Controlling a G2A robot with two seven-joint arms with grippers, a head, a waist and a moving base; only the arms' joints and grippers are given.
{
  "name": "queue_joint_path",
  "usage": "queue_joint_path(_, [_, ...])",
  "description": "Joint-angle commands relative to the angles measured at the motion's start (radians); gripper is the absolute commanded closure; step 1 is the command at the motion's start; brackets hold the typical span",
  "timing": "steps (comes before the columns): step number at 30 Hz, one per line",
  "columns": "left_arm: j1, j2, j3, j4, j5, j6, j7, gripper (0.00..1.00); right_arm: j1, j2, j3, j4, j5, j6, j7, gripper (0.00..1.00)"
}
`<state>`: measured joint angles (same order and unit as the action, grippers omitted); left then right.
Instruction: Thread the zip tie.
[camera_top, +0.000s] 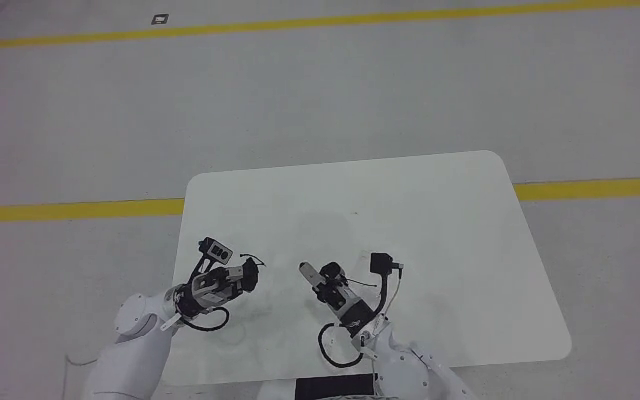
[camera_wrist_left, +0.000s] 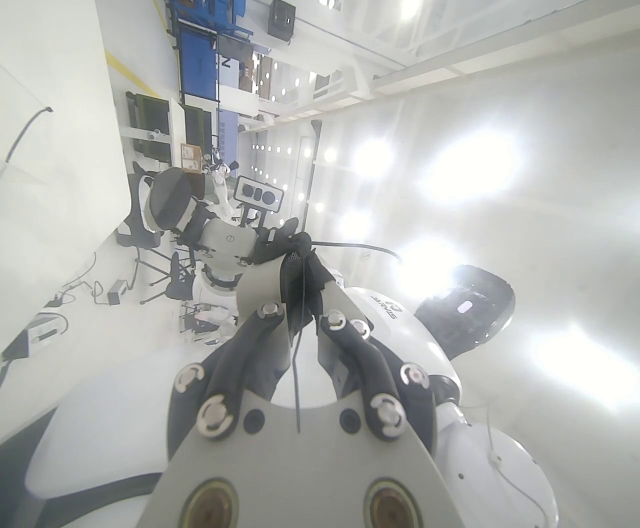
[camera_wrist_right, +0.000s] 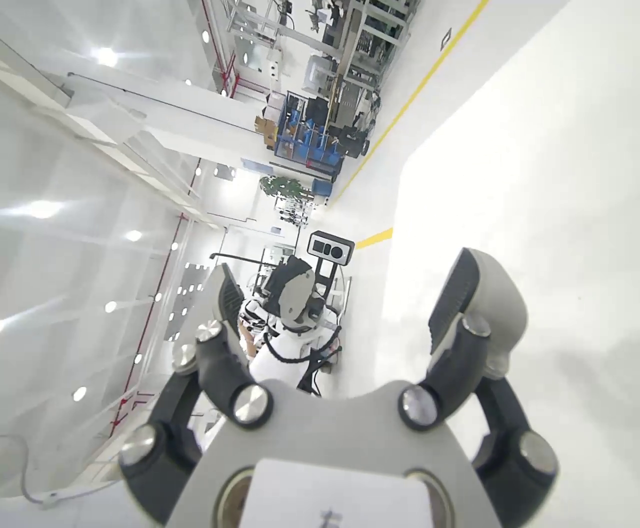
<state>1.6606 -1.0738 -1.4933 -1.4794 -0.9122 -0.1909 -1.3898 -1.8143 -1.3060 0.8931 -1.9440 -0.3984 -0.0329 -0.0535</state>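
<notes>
I look down on a white tabletop (camera_top: 430, 200) with rounded corners, and both of my arms come in over its near edge.

On the left, my left claw (camera_top: 247, 275) sits over the near-left part of the tabletop and points right, toward the other arm. It is clenched on the zip tie (camera_top: 256, 262), a thin black strip that shows from above as a small dark curl at the claw's tips. In the left wrist camera, the left claw (camera_wrist_left: 300, 265) has its pads pressed together on the zip tie (camera_wrist_left: 298, 360). The strip runs straight back from the pads toward the wrist.

Further right, near the middle of the near edge, my right claw (camera_top: 308, 270) points left and faces the left claw, with a gap between the two. In the right wrist camera, the right claw (camera_wrist_right: 340, 295) is released, its two fingers (camera_wrist_right: 457, 292) standing wide apart.

Grey floor (camera_top: 300, 90) marked with yellow lines (camera_top: 90, 210) lies beyond the tabletop.
</notes>
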Motion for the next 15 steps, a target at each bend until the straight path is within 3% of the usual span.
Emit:
queue_joint_path(1, [-0.001,-0.002,0.011,-0.001,-0.004,0.014,0.025,1.00,0.002,-0.001,-0.001,0.010,0.016,0.002,0.009,0.00])
queue_joint_path(2, [-0.002,-0.002,0.018,0.001,0.000,0.017,0.034,1.00,0.004,-0.002,-0.003,0.015,0.039,-0.004,0.016,0.00])
queue_joint_path(5, [-0.008,-0.009,0.054,0.021,-0.096,0.071,0.007,1.00,0.006,-0.009,-0.006,0.044,0.243,-0.088,0.042,0.00])
queue_joint_path(8, [-0.019,-0.012,0.083,0.040,-0.144,0.093,0.000,1.00,0.018,-0.014,-0.005,0.087,0.421,-0.145,0.100,0.00])
queue_joint_path(12, [-0.033,-0.011,0.113,0.058,-0.171,0.091,0.000,1.00,0.039,-0.019,-0.005,0.138,0.638,-0.174,0.187,0.00])
queue_joint_path(15, [-0.039,-0.009,0.119,0.055,-0.161,0.075,0.000,1.00,0.042,-0.019,-0.003,0.141,0.648,-0.175,0.192,0.00])
